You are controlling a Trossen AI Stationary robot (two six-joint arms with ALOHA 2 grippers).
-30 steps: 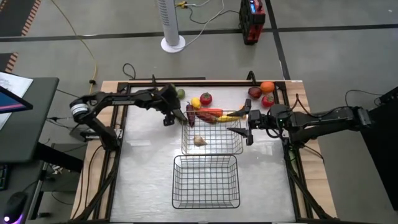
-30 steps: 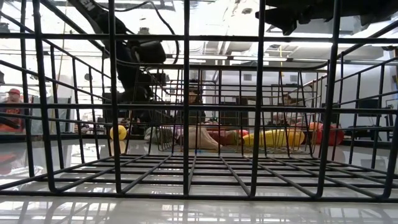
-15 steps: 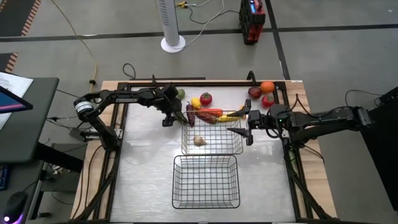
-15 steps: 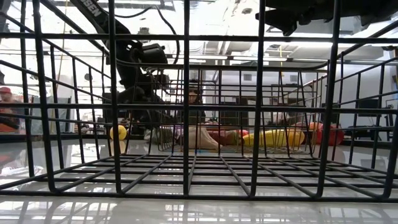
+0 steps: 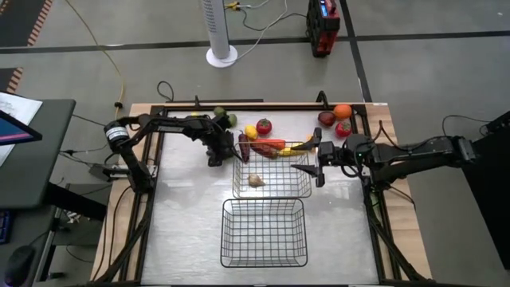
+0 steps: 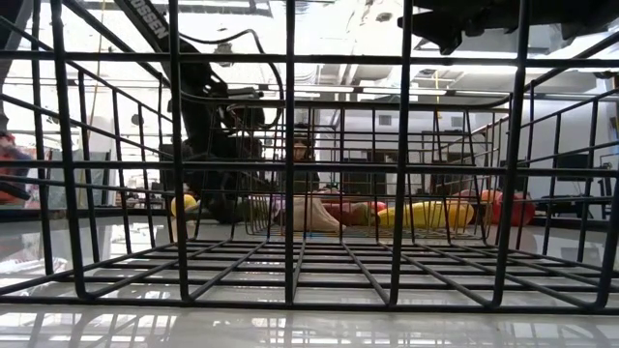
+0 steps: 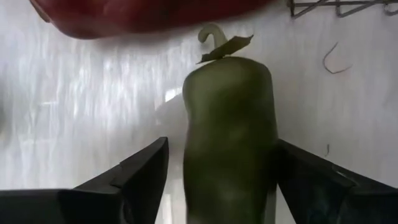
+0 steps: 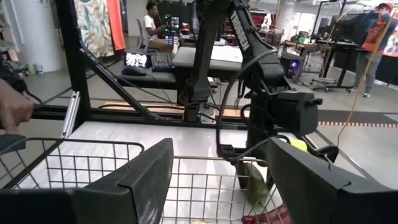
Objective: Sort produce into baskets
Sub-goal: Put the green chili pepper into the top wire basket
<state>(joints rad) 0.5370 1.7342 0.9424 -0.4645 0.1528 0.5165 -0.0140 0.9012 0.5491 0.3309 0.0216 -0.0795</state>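
Left gripper [image 5: 217,151], near the bench's far edge beside the far basket [image 5: 272,170]: fingers straddling a green pepper [image 7: 229,124], grip not confirmable. Produce [image 5: 271,146] along that basket's far side; garlic [image 5: 255,180] inside. Right gripper [image 5: 317,162], jaws parted, empty.

Grey concrete floor [image 5: 430,72] w/ dark seams around the bench [image 5: 191,223], which has a pale glossy top and wood edging. Beyond the far edge: white tower fan [image 5: 221,32] on a round base, red-black box [image 5: 323,24] w/ cables running to it, yellow cord [image 5: 111,56] trailing across the floor. Dark desk [image 5: 32,151] off the bench's left edge. Right wrist view: open workshop, desks w/ keyboard [image 8: 161,60] and monitors, seated person [image 8: 152,22] at back, another person in red [image 8: 376,28] standing far off. Bright ceiling lights [image 6: 338,34] overhead.
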